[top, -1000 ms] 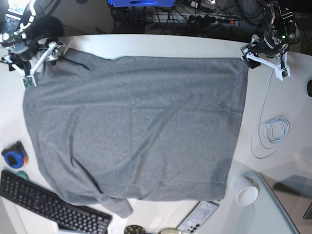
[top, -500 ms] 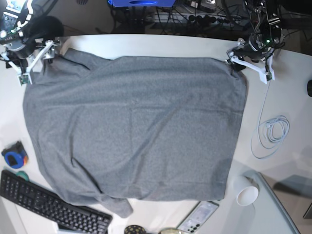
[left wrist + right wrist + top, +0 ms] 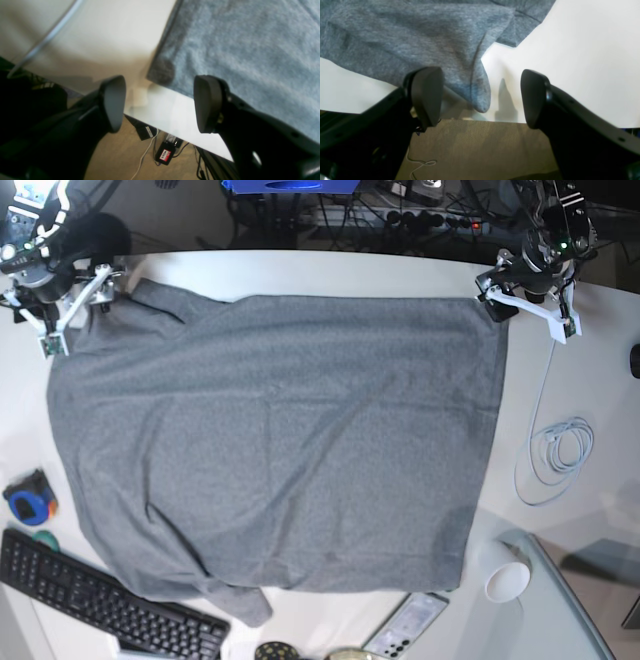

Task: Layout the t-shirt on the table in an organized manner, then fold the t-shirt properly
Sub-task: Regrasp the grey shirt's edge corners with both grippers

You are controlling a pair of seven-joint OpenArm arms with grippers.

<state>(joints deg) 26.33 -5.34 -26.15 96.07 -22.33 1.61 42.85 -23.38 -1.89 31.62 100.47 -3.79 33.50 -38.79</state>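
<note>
Your left gripper (image 3: 160, 103) and right gripper (image 3: 481, 96) both gape, unloaded, at the far corners of the grey t-shirt (image 3: 280, 440).

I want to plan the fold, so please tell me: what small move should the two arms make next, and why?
Probably close both sets of jaws on the far corners. The t-shirt already lies spread on the table, and the left gripper and right gripper are open, each with a shirt corner lying between or just ahead of its jaws, ungripped.
</note>
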